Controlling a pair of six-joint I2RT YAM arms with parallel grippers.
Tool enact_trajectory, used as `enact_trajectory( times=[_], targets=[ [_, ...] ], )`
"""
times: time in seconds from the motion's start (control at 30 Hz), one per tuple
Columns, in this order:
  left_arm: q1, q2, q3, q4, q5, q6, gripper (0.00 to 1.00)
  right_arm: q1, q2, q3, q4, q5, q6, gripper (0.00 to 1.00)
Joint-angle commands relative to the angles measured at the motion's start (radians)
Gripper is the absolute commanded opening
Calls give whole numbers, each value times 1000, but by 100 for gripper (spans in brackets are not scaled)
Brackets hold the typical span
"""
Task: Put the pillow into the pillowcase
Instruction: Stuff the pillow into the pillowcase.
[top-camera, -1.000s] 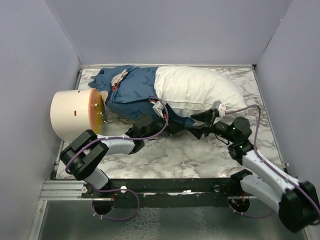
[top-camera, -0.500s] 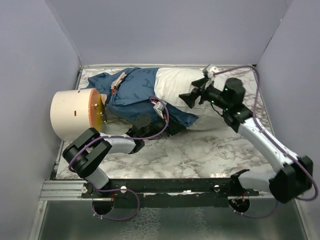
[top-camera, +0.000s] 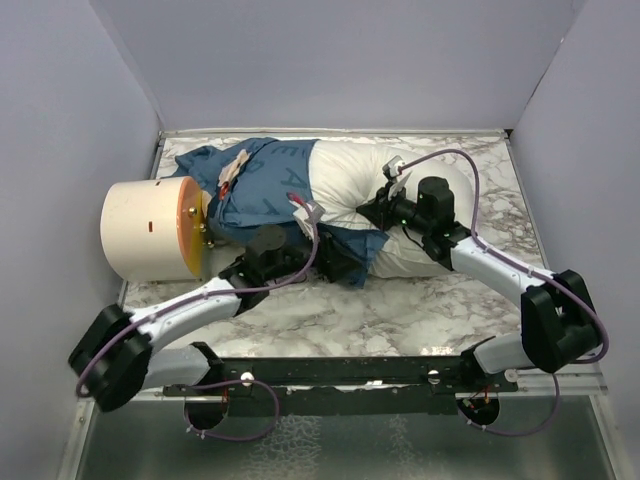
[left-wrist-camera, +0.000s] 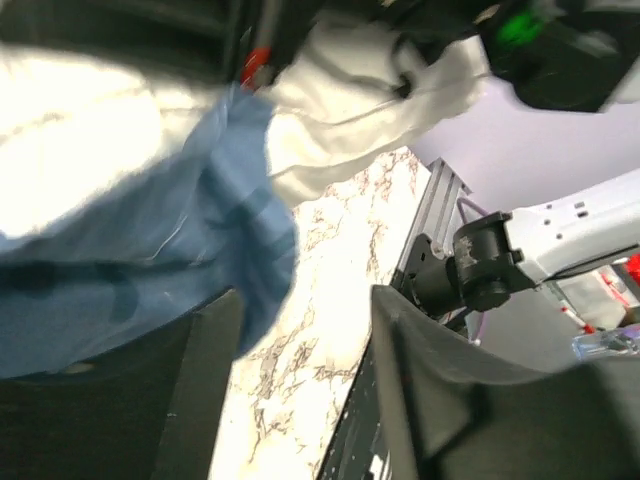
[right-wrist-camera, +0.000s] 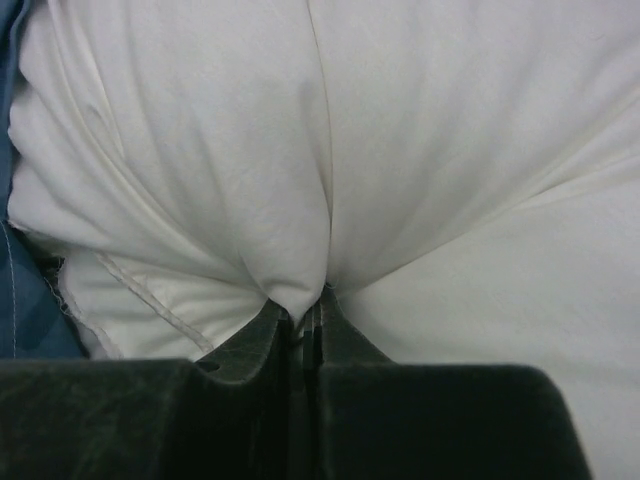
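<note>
The white pillow (top-camera: 348, 178) lies across the back of the marble table, its left end inside the blue pillowcase (top-camera: 262, 188). My right gripper (top-camera: 377, 212) is shut on a fold of the pillow (right-wrist-camera: 400, 150); the wrist view shows its jaws (right-wrist-camera: 308, 312) pinching white cloth, with a strip of the pillowcase (right-wrist-camera: 18, 300) at the left. My left gripper (top-camera: 338, 264) is at the pillowcase's lower front flap. In its wrist view the left gripper (left-wrist-camera: 300, 390) is open with bare marble between the fingers, and the pillowcase (left-wrist-camera: 150, 250) hangs against the left finger (left-wrist-camera: 200, 400).
A cream cylinder with an orange face (top-camera: 150, 228) lies on its side at the left, against the pillowcase. Lilac walls close in the left, back and right. A black rail (top-camera: 330, 370) runs along the near edge.
My right gripper swung from the pillow's front edge down onto it, then closed on the pillow's middle. My left gripper opened off the pillowcase's flap and its arm swung leftward.
</note>
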Motion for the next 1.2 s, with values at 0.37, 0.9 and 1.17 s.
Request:
enact_trajectory(
  times=[0.37, 0.9, 1.17],
  targets=[
    [39, -181, 624, -1069, -614, 290, 61, 5, 99, -106, -11, -41, 89, 1],
    [83, 121, 790, -1211, -844, 409, 31, 5, 52, -109, -33, -34, 88, 1],
    [104, 120, 820, -1165, -645, 434, 0, 5, 34, -110, -14, -61, 95, 1]
  ],
)
